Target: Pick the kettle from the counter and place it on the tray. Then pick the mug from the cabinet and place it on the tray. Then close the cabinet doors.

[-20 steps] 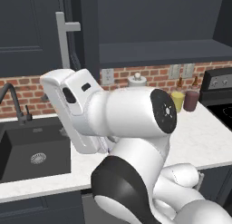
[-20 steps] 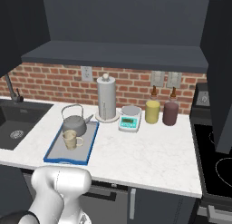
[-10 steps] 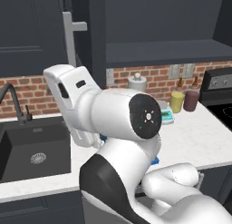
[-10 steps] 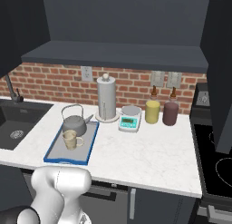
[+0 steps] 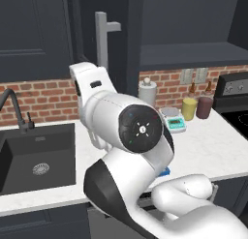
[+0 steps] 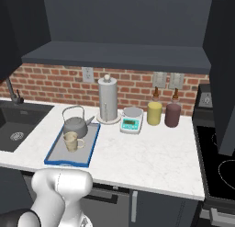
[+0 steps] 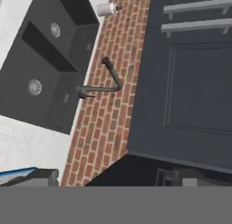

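On the counter (image 6: 137, 157), the tray (image 6: 54, 156) lies near the front edge, just right of the sink (image 6: 18, 129). The mug (image 6: 71, 141) stands on it, with the kettle (image 6: 75, 124) behind at its far end. Farther back is a grey cylinder (image 6: 108, 99), beside a scale (image 6: 131, 122). Above, a cabinet door (image 5: 104, 44) stands open. The gripper's jaws are spread wide, holding nothing.

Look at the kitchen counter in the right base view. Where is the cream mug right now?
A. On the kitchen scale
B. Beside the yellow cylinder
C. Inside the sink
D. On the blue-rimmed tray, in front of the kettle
D: the mug stands on the tray, just in front of the kettle, which is on the tray too.
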Robot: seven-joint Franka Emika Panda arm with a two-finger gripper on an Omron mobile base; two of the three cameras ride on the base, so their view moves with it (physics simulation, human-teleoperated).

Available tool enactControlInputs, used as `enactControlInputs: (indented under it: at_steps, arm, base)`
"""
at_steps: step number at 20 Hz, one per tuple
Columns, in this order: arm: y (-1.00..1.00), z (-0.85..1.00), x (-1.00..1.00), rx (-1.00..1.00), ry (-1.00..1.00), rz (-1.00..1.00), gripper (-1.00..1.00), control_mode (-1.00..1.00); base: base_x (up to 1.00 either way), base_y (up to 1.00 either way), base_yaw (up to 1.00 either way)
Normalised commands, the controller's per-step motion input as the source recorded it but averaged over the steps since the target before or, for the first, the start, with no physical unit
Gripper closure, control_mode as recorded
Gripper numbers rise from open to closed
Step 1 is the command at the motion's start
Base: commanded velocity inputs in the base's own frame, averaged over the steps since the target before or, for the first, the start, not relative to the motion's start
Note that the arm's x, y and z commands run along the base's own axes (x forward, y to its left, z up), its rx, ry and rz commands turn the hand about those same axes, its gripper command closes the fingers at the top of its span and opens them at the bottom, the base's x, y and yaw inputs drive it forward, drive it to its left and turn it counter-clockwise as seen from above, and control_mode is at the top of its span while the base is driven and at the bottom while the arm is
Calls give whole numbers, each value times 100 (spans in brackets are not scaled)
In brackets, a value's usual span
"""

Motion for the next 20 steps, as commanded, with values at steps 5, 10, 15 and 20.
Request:
enactControlInputs:
  at_steps: [5,10,15,20]
  arm:
    - [-70,-12,68,0,1,-11,-100,-100]
    - [-75,-14,67,0,3,-8,-100,-100]
    - [-76,-13,63,0,1,-11,-100,-100]
    - [-75,-12,62,0,0,-13,-100,-100]
  base:
    - [0,0,0]
    - [0,0,0]
    - [0,0,0]
    - [0,0,0]
